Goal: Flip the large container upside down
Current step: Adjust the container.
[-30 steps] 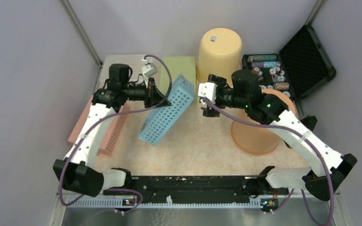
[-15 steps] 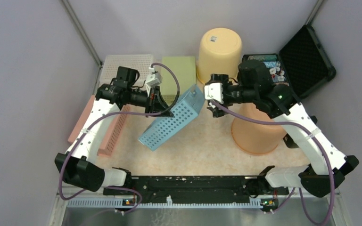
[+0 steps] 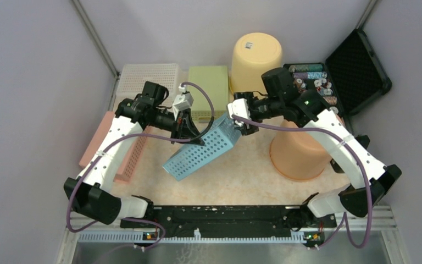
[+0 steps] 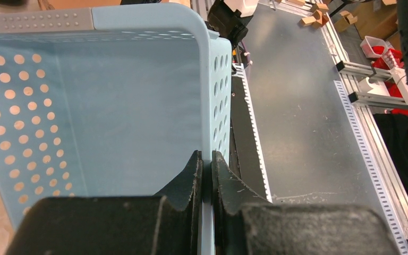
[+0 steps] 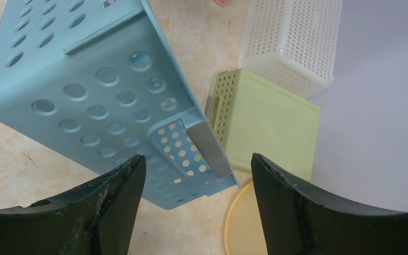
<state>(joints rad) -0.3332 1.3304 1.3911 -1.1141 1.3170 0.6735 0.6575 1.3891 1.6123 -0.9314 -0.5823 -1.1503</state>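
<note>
I have the blue basket (image 3: 203, 149) up over the middle of the desk (image 3: 242, 179). It is tilted steeply, with its far end high and its near-left end low, and I cannot tell whether that low corner touches the surface. It is a rectangular plastic basket with rounded corners, round holes punched in rows through its walls, and a grey strip on the end grip.

My left hand (image 4: 206, 159) is clamped shut on one long wall, with the black fingers (image 4: 194, 175) pinching the thin plastic from both sides. My right hand (image 5: 196, 164) stands wide open at the high far corner. That corner lies ahead of the spread fingers, which are clear of it.

Beyond the blue basket a green box (image 3: 209, 82) sits bottom up, flat-topped with perforated sides. To its left is a white mesh basket (image 3: 145, 74), and a pink basket (image 3: 101, 137) with slotted walls lies at the left edge.

A smooth yellow bucket (image 3: 255, 55) stands bottom up at the back. An orange bucket (image 3: 296, 157) is partly hidden by my right arm. On the right, an open black case (image 3: 360, 69) holds rows of small coloured discs.
</note>
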